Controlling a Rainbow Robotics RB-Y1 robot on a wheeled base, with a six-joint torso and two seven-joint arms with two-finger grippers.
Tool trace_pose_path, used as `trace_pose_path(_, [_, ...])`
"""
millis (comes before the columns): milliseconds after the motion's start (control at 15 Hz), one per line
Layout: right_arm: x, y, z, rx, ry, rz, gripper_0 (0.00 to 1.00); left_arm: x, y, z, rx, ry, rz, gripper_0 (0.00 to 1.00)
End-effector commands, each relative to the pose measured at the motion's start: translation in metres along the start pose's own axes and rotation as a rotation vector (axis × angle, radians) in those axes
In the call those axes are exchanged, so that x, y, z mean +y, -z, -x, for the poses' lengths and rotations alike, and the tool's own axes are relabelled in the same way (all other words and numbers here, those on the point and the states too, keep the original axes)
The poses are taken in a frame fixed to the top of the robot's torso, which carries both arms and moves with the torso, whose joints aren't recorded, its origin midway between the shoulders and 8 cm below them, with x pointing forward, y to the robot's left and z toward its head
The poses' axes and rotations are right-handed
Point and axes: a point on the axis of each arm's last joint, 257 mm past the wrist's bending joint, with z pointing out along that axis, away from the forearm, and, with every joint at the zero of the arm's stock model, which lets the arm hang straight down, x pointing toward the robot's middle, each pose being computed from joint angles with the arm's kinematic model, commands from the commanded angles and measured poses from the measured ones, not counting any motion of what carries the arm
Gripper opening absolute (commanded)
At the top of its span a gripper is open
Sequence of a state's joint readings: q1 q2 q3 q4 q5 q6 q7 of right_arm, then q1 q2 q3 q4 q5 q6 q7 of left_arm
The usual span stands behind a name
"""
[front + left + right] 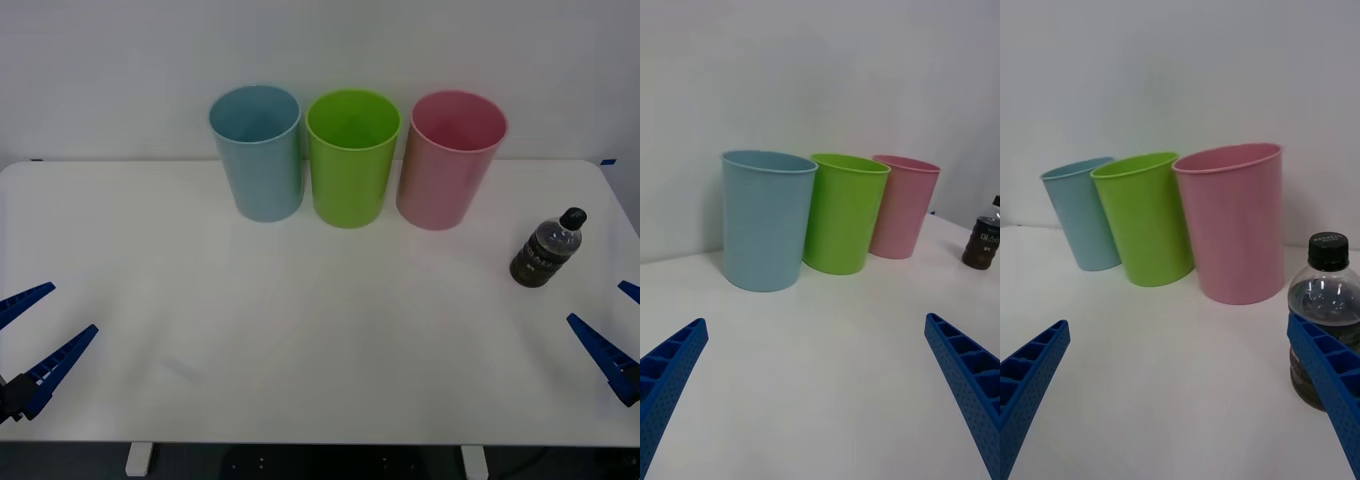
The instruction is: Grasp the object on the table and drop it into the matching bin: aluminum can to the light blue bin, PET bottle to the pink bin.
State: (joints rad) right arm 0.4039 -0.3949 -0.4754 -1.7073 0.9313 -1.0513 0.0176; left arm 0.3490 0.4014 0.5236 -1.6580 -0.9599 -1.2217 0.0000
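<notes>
The wide white flat surface with rounded corners spreads ahead of my fingers. Far beyond them, three tall round plastic bins stand on it in a row: the pale blue bin on my left, the lime green bin just beside it, the pink bin next. The small clear plastic bottle of dark brown liquid stands upright just ahead of my right fingers.
</notes>
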Motion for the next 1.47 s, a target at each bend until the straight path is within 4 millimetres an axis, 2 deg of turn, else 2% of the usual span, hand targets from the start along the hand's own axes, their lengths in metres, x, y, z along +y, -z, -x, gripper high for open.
trace_pose_path(67, [-0.008, 0.000, -0.009, 0.015, 0.005, -0.048, 1.00, 0.000, 0.000, 0.000, 0.000, 0.000, 0.000, 1.00])
trace_pose_path(200, [-0.018, 0.002, -0.015, 0.026, 0.017, -0.097, 1.00, 0.000, 0.000, 0.000, 0.000, 0.000, 0.000, 1.00])
trace_pose_path(600, [-0.029, 0.013, -0.026, 0.048, 0.042, -0.169, 1.00, 0.000, 0.000, 0.000, 0.000, 0.000, 0.000, 1.00])
trace_pose_path(867, [-0.047, 0.018, -0.038, 0.086, 0.156, -0.257, 1.00, 0.000, 0.000, 0.000, 0.000, 0.000, 0.000, 1.00])
trace_pose_path(1200, [-0.062, 0.012, -0.064, 0.099, 0.107, -0.295, 1.00, 0.000, 0.000, 0.000, 0.000, 0.000, 0.000, 1.00])
trace_pose_path(1467, [-0.070, 0.000, -0.073, 0.094, 0.102, -0.308, 1.00, 0.000, 0.000, 0.000, 0.000, 0.000, 0.000, 1.00])
